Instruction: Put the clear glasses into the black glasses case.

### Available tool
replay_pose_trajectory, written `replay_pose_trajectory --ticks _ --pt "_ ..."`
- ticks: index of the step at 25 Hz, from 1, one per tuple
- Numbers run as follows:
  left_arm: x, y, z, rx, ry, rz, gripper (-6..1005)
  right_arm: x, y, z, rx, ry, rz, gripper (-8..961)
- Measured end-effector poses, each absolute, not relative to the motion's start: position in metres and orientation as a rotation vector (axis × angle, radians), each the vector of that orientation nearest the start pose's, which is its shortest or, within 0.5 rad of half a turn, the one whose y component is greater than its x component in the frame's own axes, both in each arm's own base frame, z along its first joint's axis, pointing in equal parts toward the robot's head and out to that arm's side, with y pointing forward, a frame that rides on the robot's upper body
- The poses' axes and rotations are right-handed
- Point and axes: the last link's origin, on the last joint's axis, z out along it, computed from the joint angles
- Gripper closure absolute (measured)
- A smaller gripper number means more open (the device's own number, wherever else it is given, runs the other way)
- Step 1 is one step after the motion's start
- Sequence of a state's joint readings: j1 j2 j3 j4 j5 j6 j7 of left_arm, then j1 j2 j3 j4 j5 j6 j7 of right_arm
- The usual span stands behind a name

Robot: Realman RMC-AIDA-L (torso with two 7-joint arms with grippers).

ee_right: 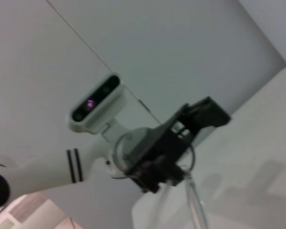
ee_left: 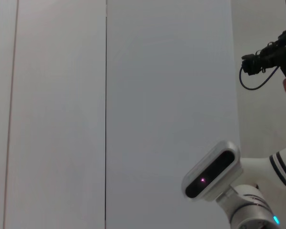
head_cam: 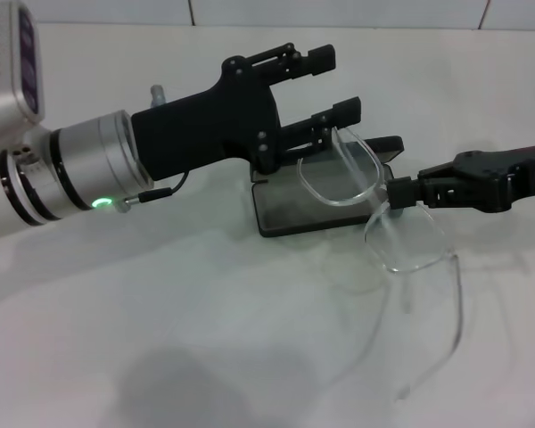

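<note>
Above the black glasses case — right pincer pinching the clear glasses, left pincer spread, empty.

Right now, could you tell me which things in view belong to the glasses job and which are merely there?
Belonging to the job:
- clear glasses, pinched by the right gripper
- black glasses case, lying open
- left gripper, open above the case

Merely there:
- white table
- tiled wall
</note>
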State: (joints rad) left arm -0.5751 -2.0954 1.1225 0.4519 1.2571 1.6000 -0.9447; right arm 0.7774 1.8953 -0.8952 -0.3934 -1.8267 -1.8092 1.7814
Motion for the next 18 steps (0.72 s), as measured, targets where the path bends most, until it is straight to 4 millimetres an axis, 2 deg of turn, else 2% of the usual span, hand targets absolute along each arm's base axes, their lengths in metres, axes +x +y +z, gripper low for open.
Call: replay_pose_trajectory --ticks 8,18 --pt "-0.1813 0.3291 -0.0311 -2.544 -0.068 -1.287 358 0.1922 0.3485 0.0305 -3.044 1.087 0.966 904" --pt "-0.1798 0.329 -0.0252 -2.5 -0.072 -1.339 356 0.1981 0.3522 0.0262 -3.003 1.079 0.924 906"
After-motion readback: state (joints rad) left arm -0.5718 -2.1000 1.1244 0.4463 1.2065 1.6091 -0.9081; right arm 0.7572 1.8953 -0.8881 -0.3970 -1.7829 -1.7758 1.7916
